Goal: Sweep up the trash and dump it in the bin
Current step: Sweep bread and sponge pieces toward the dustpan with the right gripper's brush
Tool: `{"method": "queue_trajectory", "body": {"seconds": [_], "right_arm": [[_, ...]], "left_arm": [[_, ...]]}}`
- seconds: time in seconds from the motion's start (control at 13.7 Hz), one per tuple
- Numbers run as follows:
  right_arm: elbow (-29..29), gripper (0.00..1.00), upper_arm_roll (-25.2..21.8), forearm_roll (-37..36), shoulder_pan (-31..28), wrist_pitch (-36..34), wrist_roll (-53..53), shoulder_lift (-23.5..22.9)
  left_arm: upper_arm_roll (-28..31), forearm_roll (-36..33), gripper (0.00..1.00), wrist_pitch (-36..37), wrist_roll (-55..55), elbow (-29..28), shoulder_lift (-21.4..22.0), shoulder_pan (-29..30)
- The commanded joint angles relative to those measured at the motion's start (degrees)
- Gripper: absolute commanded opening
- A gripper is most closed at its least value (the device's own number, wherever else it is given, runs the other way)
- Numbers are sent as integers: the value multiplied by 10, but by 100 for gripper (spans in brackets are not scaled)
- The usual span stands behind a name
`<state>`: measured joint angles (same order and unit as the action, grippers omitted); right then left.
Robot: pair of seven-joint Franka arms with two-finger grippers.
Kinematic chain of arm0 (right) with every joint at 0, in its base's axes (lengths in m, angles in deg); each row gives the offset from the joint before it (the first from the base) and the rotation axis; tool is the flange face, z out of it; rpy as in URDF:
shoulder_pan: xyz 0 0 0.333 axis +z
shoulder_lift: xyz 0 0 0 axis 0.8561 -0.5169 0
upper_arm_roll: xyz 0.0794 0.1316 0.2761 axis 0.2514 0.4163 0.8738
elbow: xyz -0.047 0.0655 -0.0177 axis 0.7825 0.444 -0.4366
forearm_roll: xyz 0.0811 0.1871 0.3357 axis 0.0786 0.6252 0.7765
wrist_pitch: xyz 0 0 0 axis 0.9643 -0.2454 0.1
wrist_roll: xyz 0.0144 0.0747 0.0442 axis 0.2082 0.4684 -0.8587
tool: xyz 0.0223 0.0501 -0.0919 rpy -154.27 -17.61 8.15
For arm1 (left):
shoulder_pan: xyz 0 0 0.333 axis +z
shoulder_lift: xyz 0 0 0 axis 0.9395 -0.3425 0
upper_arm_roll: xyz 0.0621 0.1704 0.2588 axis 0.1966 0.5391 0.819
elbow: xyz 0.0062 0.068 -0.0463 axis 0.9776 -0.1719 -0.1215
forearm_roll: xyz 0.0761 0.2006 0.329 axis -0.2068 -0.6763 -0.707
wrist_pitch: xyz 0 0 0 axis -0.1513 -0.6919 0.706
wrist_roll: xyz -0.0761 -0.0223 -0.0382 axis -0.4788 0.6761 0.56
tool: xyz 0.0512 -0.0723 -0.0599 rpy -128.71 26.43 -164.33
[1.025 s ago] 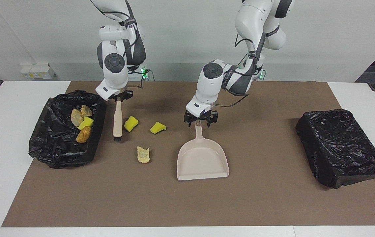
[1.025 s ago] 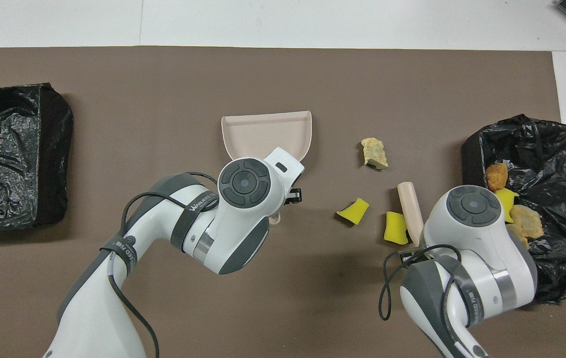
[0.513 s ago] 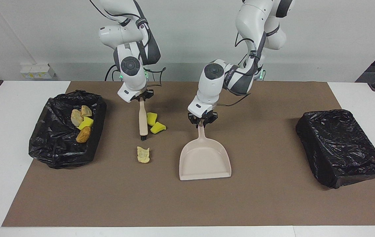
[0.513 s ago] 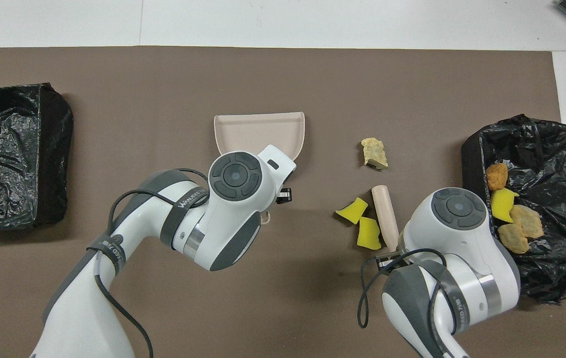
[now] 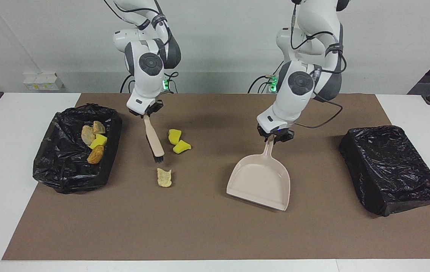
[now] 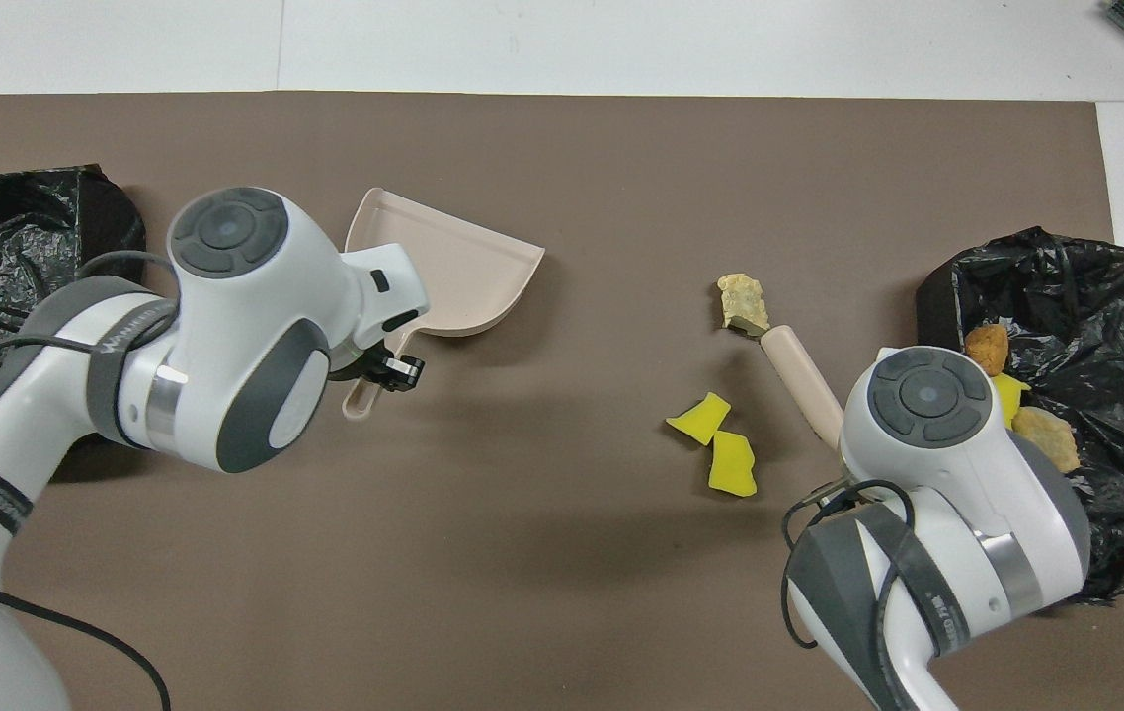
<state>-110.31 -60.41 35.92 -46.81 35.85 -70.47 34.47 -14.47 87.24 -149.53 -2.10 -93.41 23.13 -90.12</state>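
Right gripper (image 5: 144, 112) clamps brush (image 5: 153, 140); bristles at 11 o'clock of bread piece (image 5: 164, 177). Left gripper (image 5: 275, 136) clamps dustpan (image 5: 259, 180) handle. Two sponges (image 5: 177, 141) on mat; bin (image 5: 64, 166) trash partly hidden overhead.

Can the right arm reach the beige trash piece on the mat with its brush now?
Probably yes. The right gripper holds the brush, whose bristles are just beside the beige piece, with bare mat between them. The two yellow chunks lie on the brush's dustpan side, not in the way.
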Motion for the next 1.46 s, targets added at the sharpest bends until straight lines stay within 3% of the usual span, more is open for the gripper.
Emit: {"method": "queue_trajectory", "body": {"seconds": [0.0,0.22,0.37,0.51,0.73,0.95,1.1,1.39], "right_arm": [[56,0,1,-57,-13,34,-118,-51],[128,0,2,-90,-67,114,-229,-109],[180,0,2,-105,-69,126,-234,-167],[189,0,1,-111,-62,133,-235,-189],[133,0,4,-104,-61,102,-225,-157],[42,0,5,-33,-53,81,-144,-101],[4,0,4,4,-29,68,-114,-73],[-7,0,5,85,-6,-8,-61,-53]], "left_arm": [[-5,8,0,35,-96,17,-2,44],[-4,0,0,45,-248,26,-6,92],[-4,-6,0,36,-342,31,-12,114],[-5,-37,0,32,-420,36,-14,115],[-4,-49,0,28,-590,29,-12,128],[-7,-50,0,29,-644,9,-5,119],[-6,-57,0,24,-642,-24,8,80],[-7,-87,0,-34,-564,-99,49,3]]}}
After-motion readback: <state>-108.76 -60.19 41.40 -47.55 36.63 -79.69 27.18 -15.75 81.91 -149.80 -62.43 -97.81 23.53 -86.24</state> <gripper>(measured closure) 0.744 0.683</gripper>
